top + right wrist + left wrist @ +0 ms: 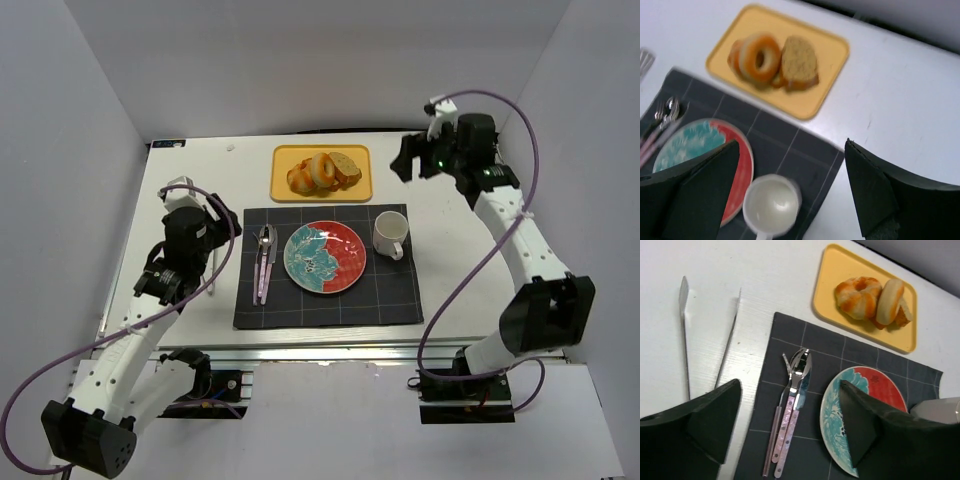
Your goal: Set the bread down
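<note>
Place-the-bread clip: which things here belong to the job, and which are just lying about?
Job:
- bagel
- slice
- tray holding both
- plate, bare, probably where the bread goes

Lying about:
- cup
- cutlery
- mat
- tongs

bread [322, 170] in tray [283, 157] behind mat [390, 300] | plate [325, 258] ctr — cutlery [265, 260] L, mug [390, 236] R

Left gripper [790, 390], right gripper [791, 147]: jaws apart.
</note>
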`<act>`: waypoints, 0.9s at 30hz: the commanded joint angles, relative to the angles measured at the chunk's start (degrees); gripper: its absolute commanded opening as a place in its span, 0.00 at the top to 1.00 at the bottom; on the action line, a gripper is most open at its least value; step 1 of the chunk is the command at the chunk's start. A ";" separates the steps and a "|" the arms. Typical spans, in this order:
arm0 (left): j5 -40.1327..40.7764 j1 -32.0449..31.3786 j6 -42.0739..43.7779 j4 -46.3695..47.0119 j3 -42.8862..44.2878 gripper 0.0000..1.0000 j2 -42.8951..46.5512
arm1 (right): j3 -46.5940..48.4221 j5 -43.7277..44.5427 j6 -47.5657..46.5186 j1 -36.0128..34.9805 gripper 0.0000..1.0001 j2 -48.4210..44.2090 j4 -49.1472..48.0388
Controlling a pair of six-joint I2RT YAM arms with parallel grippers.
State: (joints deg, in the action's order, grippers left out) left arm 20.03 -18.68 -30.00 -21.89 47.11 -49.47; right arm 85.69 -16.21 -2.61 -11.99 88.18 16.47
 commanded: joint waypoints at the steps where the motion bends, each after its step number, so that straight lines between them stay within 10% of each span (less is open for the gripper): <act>1: 2.47 1.18 -1.20 -3.33 1.67 0.16 -0.36 | -8.41 -18.38 -6.75 2.83 0.11 -6.43 -2.22; 3: 0.28 3.89 -1.55 -3.51 1.05 0.63 -0.80 | -14.98 -32.34 -24.60 6.17 0.23 -11.86 -0.31; 6: -12.76 12.56 -0.94 -4.30 -0.96 1.00 -3.95 | -20.64 -46.50 -35.31 6.19 0.71 -15.31 2.75; 9: -18.44 21.01 1.33 -3.60 -2.64 1.00 -6.23 | -21.70 -50.15 -40.80 6.19 0.81 -15.23 6.63; 10: -19.15 22.35 1.96 -3.86 -2.90 0.97 -7.12 | -22.23 -50.32 -40.81 6.19 0.71 -15.06 7.25; 13: -17.14 24.65 4.85 -5.79 -2.73 0.37 -11.60 | -21.97 -49.02 -42.38 6.10 0.18 -14.27 11.56; 15: -15.82 24.65 8.44 -4.49 -3.34 0.29 -14.49 | -22.14 -48.40 -43.61 6.19 0.12 -14.35 13.23; 27: -19.94 24.65 19.89 4.04 -0.89 0.26 -31.54 | -26.45 -46.29 -37.73 6.19 0.11 -15.32 6.48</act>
State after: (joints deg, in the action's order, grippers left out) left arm 2.70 5.89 -14.17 -21.21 43.79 -78.46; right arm 59.13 -61.67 -41.91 -6.02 73.84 26.41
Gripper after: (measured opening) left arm 0.738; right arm 0.894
